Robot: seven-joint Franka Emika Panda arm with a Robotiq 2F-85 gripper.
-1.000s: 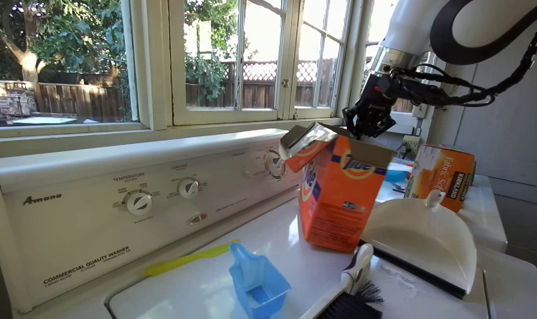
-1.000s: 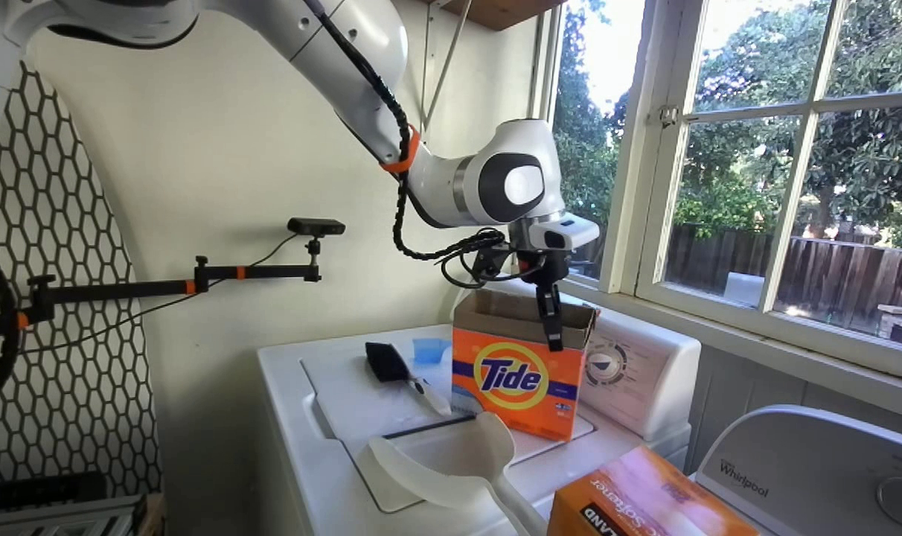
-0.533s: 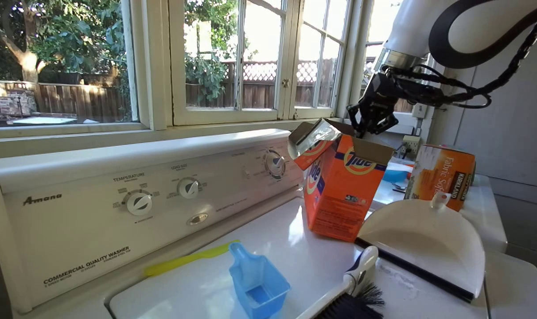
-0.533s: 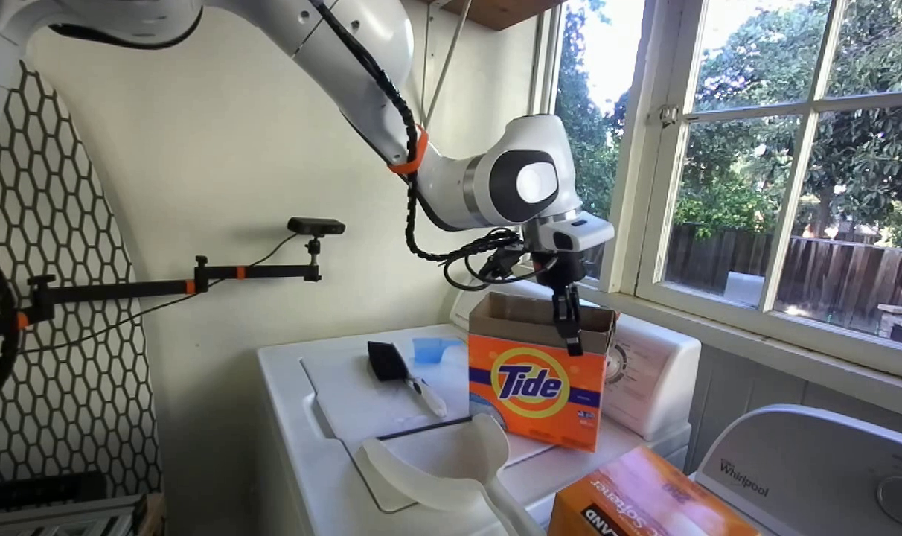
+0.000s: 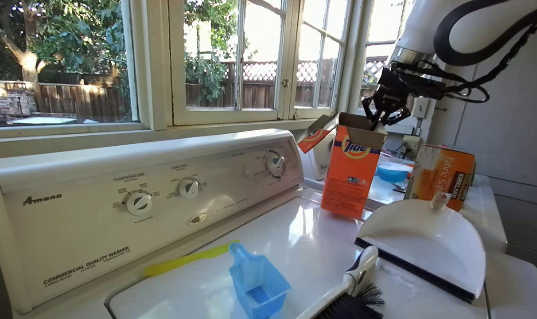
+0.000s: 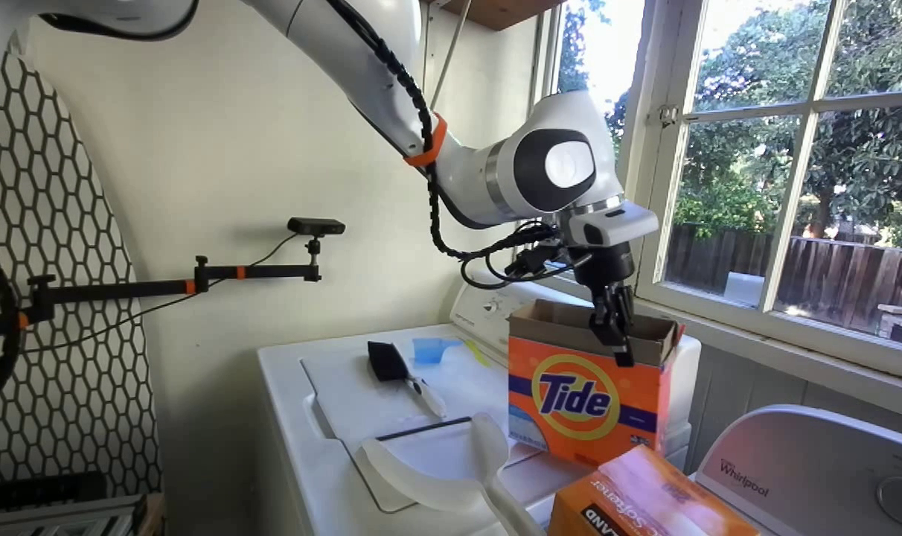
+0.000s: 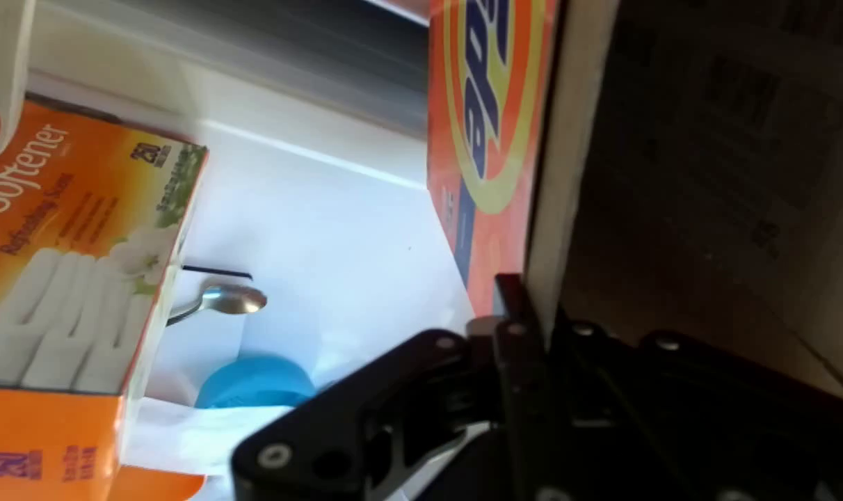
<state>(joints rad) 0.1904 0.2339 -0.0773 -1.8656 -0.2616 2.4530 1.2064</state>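
Pinching the rim (image 7: 574, 118) of the Tide box (image 6: 570, 394) directly below it, the claw (image 7: 536, 306) is almost closed, one finger (image 6: 624, 354) outside and one inside, likely because thin cardboard is easiest held by an edge.

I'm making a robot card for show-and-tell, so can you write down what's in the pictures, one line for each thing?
Holding: the gripper is shut on the top edge of the Tide box
Box top: open, with a flap bent outward
Box inside: too dark to make out
Box lifted: can't tell
On the washer: blue scoop, yellow strip, brush, white dustpan
Beside the washer: fabric softener box
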